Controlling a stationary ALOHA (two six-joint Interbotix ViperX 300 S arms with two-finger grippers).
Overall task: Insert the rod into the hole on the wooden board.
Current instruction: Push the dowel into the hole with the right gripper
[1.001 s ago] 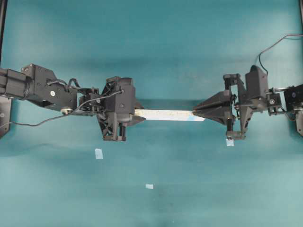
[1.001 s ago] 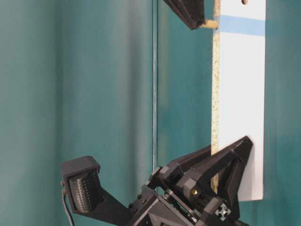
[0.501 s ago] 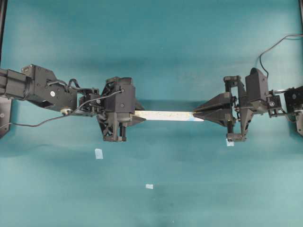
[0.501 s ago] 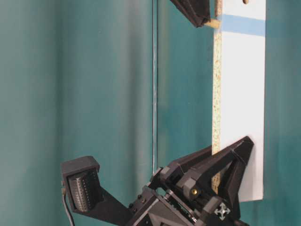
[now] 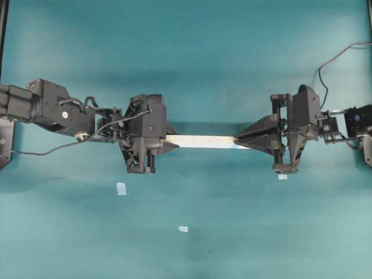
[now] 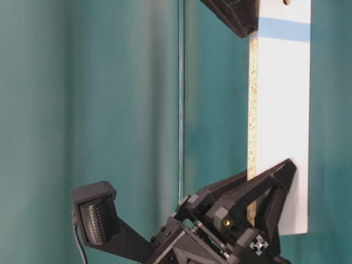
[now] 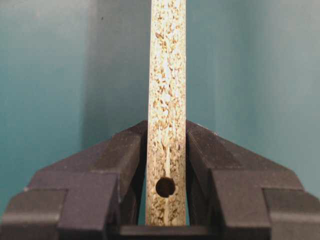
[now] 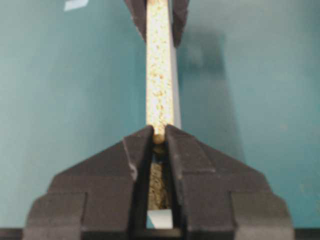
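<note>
- Teal tabletop (image 5: 192,58) is filling every view; three pale-blue tape squares (image 5: 121,188) are lying on it, well apart from the work.
- Wooden board (image 5: 200,141) is hanging above the surface, spanning between the two arms, speckled chipboard edge facing up. It is looking stiff and light, a long lever, so a grip near one end is likely letting the far end swing under a push.
- Left gripper (image 7: 167,165) is clamping the board's near end, jaws closed flat on both white faces, a plain dark hole showing between them in the edge.
- Right gripper (image 8: 159,137) is sitting at the opposite end of the board, jaws nearly together and pinching the rod (image 8: 159,135) at the tips.
- Rod is appearing as a tiny cream dowel, smooth and probably slippery; a hold across its middle, tip left free, is looking best.
- Rod's end is meeting the board's edge beside the light-blue patch (image 6: 284,29); the hole itself is hidden under the jaws, so seating depth cannot be told.
</note>
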